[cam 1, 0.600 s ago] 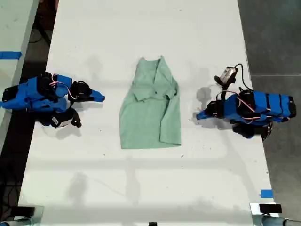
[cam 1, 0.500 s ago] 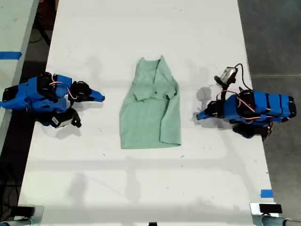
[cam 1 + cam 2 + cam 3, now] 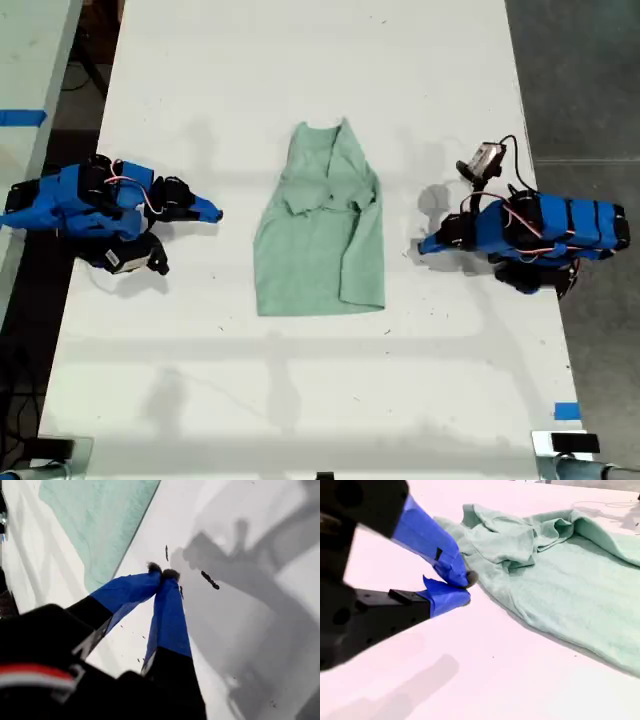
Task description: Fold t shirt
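Observation:
The pale mint-green t shirt lies flat in the middle of the white table, collar toward the exterior view's top, sleeves folded inward over the body. My first gripper rests low on the table at the exterior view's right, shut and empty, a short gap from the shirt's side edge. The first wrist view shows its blue fingertips together, with the shirt beyond. My second gripper lies at the exterior view's left, shut and empty, just short of the wrinkled folded sleeve.
Blue tape marks sit at the exterior view's left edge and lower right. Dark floor borders the table on both sides. A small grey module on a cable stands above the arm on the exterior view's right.
The arm at the exterior view's left has shifted very slightly. The shirt and the other arm have not moved.

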You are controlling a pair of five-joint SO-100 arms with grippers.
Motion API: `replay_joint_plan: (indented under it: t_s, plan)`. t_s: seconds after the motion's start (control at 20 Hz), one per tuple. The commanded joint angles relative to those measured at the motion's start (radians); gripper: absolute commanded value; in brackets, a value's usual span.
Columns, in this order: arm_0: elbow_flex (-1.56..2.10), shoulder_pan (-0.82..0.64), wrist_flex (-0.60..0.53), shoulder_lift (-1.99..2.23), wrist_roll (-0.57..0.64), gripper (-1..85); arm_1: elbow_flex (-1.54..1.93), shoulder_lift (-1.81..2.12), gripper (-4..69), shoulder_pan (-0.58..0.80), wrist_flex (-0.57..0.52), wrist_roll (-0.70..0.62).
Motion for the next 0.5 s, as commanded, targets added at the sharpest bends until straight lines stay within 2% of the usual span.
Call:
replay_joint_plan:
  t_s: [0.0, 0.35, 0.4, 0.45]
  plan:
    - [-0.146, 0.040, -0.008, -0.072, -0.081, -0.1, 0.060, 0.015, 0.7, 0.014, 0.002, 0.011]
    - [-1.215, 0.186, 0.179, -1.506, -0.184, 0.6, 0.060, 0.015, 0.7, 0.012, 0.002, 0.008]
    - [-1.321, 0.201, 0.196, -1.654, -0.186, 9.8, 0.060, 0.015, 0.7, 0.011, 0.002, 0.006]
    - [-1.404, 0.210, 0.201, -1.767, -0.184, 15.4, 0.060, 0.015, 0.7, 0.011, 0.002, 0.005]
